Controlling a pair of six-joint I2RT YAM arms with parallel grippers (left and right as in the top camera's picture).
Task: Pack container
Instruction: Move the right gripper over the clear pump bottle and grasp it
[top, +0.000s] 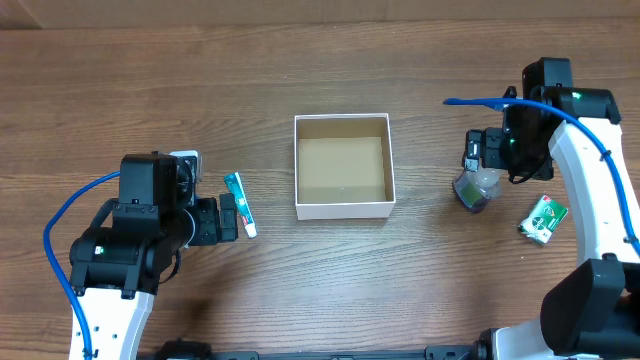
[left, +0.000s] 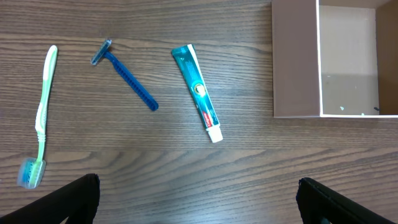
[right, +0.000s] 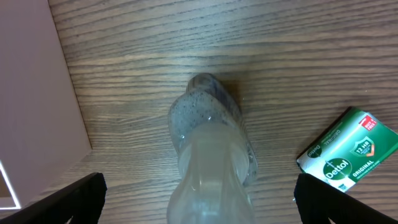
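Observation:
The container is a square white box with a brown inside, empty, at the table's middle; its wall also shows in the left wrist view and the right wrist view. My left gripper is open and empty, just left of a teal toothpaste tube. A blue razor and a green toothbrush lie beyond it. My right gripper is open, its fingers on either side of a clear bottle without touching it.
A green soap packet lies right of the bottle. The razor and toothbrush are hidden under the left arm in the overhead view. The table is dark wood.

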